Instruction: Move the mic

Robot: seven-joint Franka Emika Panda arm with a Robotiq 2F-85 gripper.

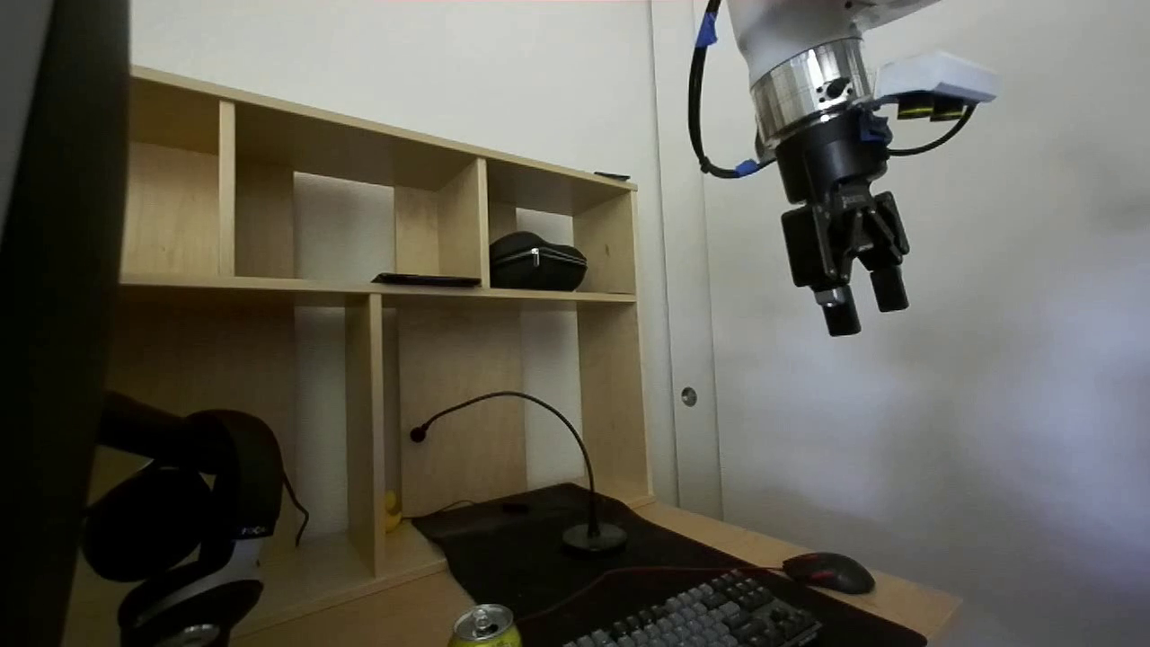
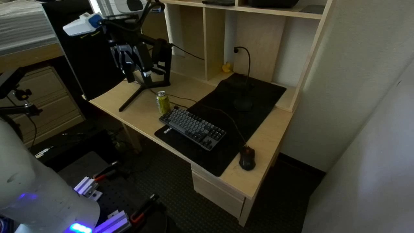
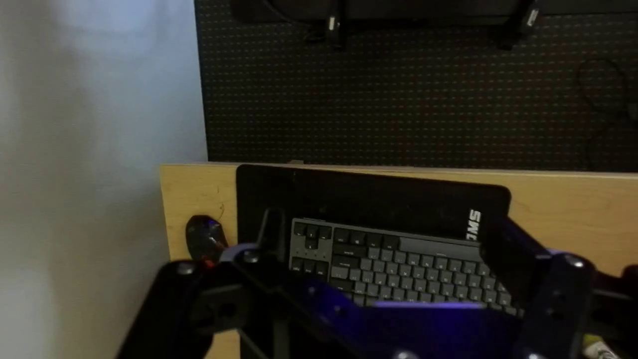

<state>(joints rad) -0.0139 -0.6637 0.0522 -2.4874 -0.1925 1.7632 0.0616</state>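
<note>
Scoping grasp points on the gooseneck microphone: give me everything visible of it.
The gooseneck microphone looks black throughout: a small, round, low base, a thin stalk and a small dark tip. The base sits flat on the black desk mat, seemingly its only contact; the hand is well clear. The stalk rises near upright, then arches toward picture left in both exterior views, the tip below its crest. Exact material is unclear.

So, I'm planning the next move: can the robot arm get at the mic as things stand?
Probably yes, after some travel: the fingers are open and empty, and the mic stands on the mat with nothing visibly covering it. The shelf behind could crowd the approach, though.
</note>
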